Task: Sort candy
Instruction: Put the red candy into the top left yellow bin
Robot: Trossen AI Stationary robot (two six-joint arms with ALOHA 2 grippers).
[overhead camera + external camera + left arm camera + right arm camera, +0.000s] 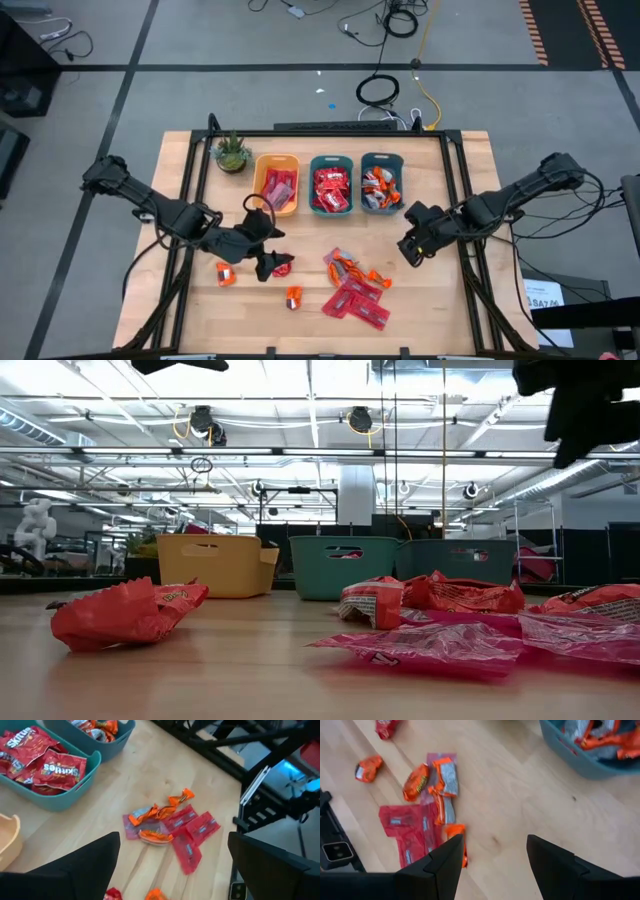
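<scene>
Loose candy lies on the wooden table: a pile of pinkish-red flat packets and orange pieces, a red packet, and two orange pieces. My left gripper hovers open just beyond the red packet, left of the pile, and nothing is between its fingers. My right gripper hangs open to the right of the pile, tipped down toward the table, also holding nothing. The pile shows ahead of the left fingers, and the pile also lies ahead of the right ones.
Three bins stand in a row at the far side: yellow with pinkish-red packets, teal with red packets, teal with orange pieces. A small potted plant sits left of them. Bare wood lies between the bins and the pile.
</scene>
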